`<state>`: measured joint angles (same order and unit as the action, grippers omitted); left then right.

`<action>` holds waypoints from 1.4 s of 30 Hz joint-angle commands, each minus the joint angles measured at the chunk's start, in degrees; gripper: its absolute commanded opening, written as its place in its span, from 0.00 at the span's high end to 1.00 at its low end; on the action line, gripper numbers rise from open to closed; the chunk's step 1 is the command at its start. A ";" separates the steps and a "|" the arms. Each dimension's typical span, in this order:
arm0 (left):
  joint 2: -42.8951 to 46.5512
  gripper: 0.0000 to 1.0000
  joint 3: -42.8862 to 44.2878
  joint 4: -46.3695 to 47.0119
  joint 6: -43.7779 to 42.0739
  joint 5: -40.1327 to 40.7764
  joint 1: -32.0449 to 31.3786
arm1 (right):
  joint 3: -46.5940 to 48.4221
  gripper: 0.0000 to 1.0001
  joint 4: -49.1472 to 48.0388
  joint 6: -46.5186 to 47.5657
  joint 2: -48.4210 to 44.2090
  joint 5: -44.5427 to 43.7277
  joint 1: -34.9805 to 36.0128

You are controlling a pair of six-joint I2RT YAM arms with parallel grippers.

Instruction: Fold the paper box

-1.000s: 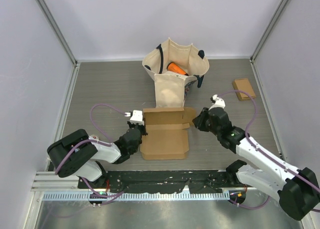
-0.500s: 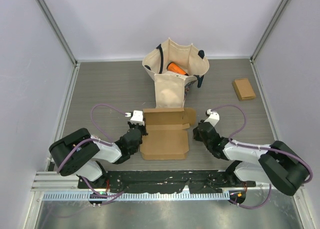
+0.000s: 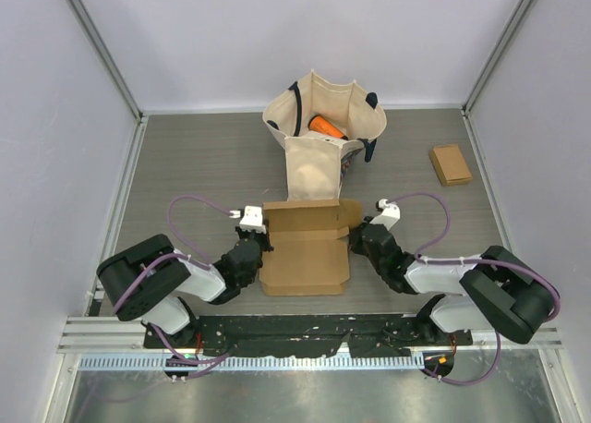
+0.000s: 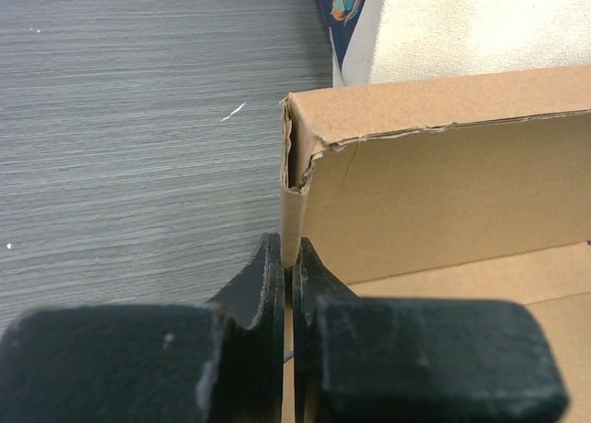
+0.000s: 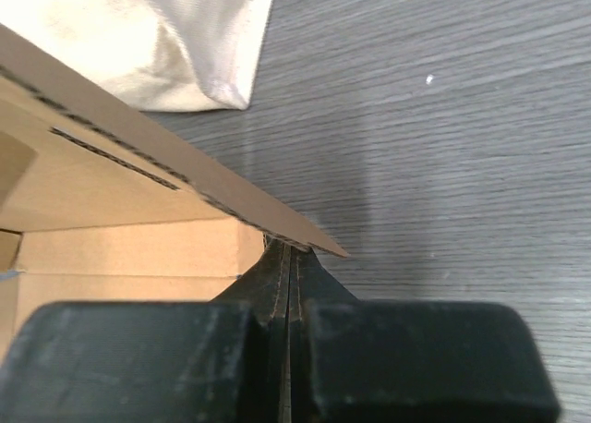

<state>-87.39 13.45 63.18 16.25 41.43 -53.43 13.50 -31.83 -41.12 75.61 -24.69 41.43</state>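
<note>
Surface [image 3: 185, 164] of grey wood grain carries everything we see. At its far middle stands a cream canvas tote bag [image 3: 314, 169], open at the top. Just in front of it the paper box [image 3: 305, 257] lies opened out, rear wall raised. The left pincer [image 4: 288, 257] grasps the box's left wall near the back corner. The right pincer [image 5: 289, 252] is clenched at the right flap's edge; whether it nips cardboard we cannot tell. A small cardboard box [image 3: 450, 164] lies well apart, far right. An orange object [image 3: 325, 126] sits inside the bag.
</note>
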 commanded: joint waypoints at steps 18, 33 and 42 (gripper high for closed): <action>0.47 1.00 -0.62 2.83 -0.17 2.08 -0.89 | 5.49 0.99 -9.03 -0.89 11.13 1.40 5.59; 3.89 1.00 -1.32 0.11 -1.84 3.13 -1.33 | 34.29 0.58 65.94 20.81 -9.08 15.19 -4.05; 3.29 1.00 -1.41 -0.16 -1.05 2.78 -1.41 | 54.87 0.57 76.13 35.66 -1.53 20.97 -11.10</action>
<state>-84.58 12.34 61.47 15.00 43.42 -54.43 62.04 36.51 -16.21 69.91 -10.26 32.47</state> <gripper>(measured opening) 0.036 0.435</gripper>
